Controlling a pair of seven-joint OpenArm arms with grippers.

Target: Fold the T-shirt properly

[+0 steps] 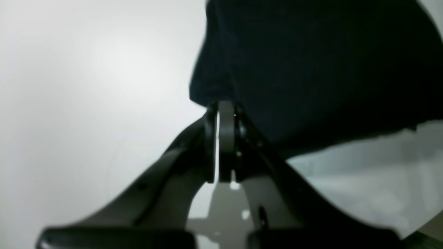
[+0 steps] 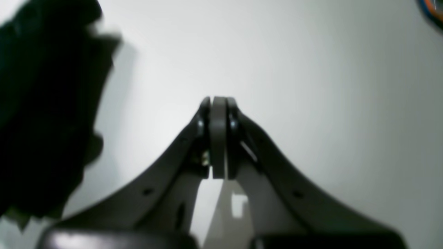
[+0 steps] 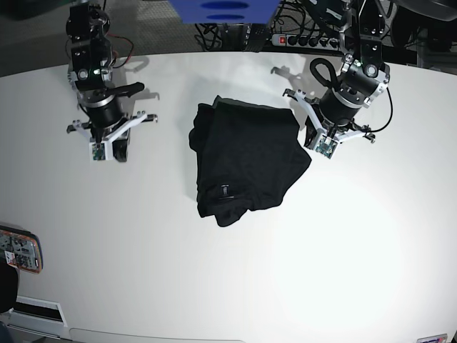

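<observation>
The black T-shirt (image 3: 246,161) lies in a loosely folded, rumpled heap in the middle of the white table (image 3: 357,250), with a small tag (image 3: 225,191) showing near its front edge. My left gripper (image 3: 321,148) is at the shirt's right edge. In the left wrist view it (image 1: 218,105) is shut, its tips well above the dark cloth (image 1: 311,62), with no fabric visible between the fingers. My right gripper (image 3: 107,151) stands well off to the left of the shirt. It (image 2: 218,99) is shut on nothing, with the T-shirt (image 2: 45,103) blurred at the left of its view.
A phone-like object (image 3: 18,249) lies at the table's front left edge. A blue item (image 3: 221,11) and a power strip with cables (image 3: 300,39) sit beyond the far edge. An orange and blue thing (image 2: 432,8) shows at the corner of the right wrist view.
</observation>
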